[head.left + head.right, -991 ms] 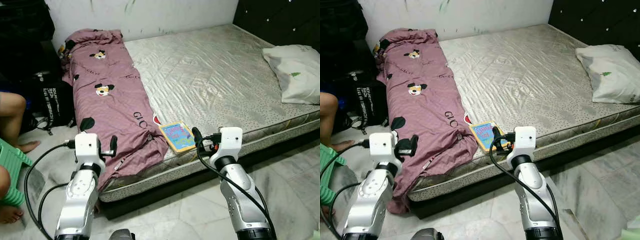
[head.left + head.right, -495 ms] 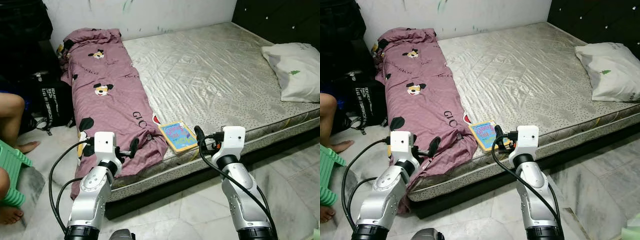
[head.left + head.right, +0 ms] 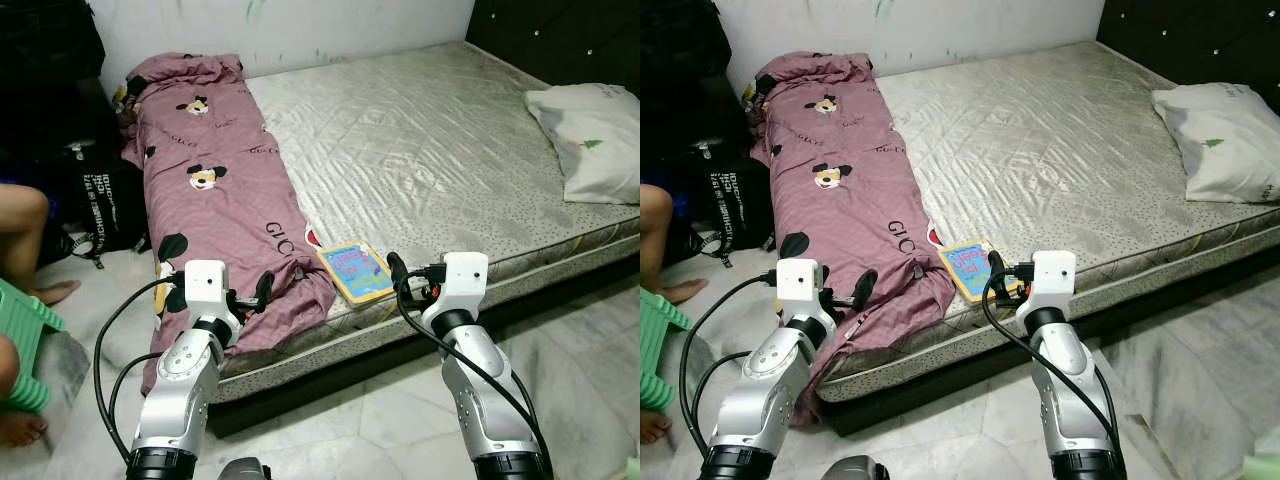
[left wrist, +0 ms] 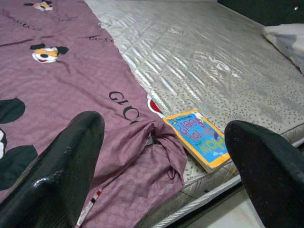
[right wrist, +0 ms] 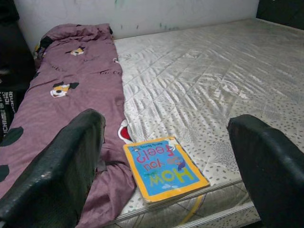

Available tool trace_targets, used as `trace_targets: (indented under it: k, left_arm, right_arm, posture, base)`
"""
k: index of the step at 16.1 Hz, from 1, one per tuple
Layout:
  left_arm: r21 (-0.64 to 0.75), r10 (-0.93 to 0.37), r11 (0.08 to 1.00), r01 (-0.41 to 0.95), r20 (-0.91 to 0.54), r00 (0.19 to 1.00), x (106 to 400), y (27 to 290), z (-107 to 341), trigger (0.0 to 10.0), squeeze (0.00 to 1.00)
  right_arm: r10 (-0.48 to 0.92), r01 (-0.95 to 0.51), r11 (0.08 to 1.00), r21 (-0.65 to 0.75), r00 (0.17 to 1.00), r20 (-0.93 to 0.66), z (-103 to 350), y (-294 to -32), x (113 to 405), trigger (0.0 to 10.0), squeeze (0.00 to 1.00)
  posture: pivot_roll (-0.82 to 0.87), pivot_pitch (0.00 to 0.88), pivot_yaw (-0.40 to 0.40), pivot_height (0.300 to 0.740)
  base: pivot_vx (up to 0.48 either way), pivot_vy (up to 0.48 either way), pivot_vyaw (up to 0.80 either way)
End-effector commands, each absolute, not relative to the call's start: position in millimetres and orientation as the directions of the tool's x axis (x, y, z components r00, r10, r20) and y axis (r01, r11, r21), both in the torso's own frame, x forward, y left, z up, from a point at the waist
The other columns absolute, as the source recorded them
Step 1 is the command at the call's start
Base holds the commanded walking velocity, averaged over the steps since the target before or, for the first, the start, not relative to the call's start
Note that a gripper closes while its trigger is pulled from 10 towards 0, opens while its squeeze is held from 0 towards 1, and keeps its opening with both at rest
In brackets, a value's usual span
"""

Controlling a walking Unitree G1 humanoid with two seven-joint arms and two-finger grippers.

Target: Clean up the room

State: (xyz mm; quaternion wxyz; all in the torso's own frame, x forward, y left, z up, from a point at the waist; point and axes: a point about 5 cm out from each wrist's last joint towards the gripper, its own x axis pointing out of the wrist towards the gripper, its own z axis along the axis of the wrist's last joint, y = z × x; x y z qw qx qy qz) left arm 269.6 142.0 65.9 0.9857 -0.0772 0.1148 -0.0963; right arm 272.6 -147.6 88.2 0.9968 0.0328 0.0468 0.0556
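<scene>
Left hand [image 3: 262, 290], fingers spread, has swung in over the blanket [image 3: 215, 190] edge; right hand [image 3: 396, 272], also spread, hovers beside the book [image 3: 355, 272], so a pickup looks imminent.

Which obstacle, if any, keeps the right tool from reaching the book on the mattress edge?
Probably none: the right tool hovers open just beside the book, which lies flat with nothing on top; only the purple blanket borders its other side.

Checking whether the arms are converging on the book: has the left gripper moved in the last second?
Yes. The left gripper has swung right, toward the book, and now hangs over the purple blanket near the mattress edge, fingers open.
</scene>
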Motion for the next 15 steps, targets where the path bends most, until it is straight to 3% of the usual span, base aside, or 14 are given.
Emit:
trace_targets:
  k: [1,9,15]
  left_arm:
    - [-0.157,-0.189,0.975,0.158,-0.211,0.959,271.3,145.8,66.8,10.0,0.00]
    - [-0.156,-0.181,0.976,0.150,-0.206,0.962,270.7,146.7,67.1,10.0,0.00]
    - [-0.158,-0.183,0.976,0.152,-0.199,0.963,270.0,146.4,67.3,10.0,0.00]
  right_arm:
    - [0.114,-0.108,0.992,0.072,0.989,-0.093,88.5,-147.6,274.5,10.0,0.00]
    - [0.132,-0.128,0.990,0.058,0.987,-0.088,88.8,-145.4,274.0,10.0,0.00]
    - [0.139,-0.136,0.990,0.045,0.986,-0.089,88.1,-143.7,273.2,10.0,0.00]
  posture:
    - [0.00,0.000,0.022,0.740]
    - [0.01,0.000,0.022,0.740]
    - [0.01,0.000,0.020,0.740]
  base:
    - [0.000,0.000,-0.80]
    - [0.000,0.000,-0.10]
    - [0.000,0.000,0.63]
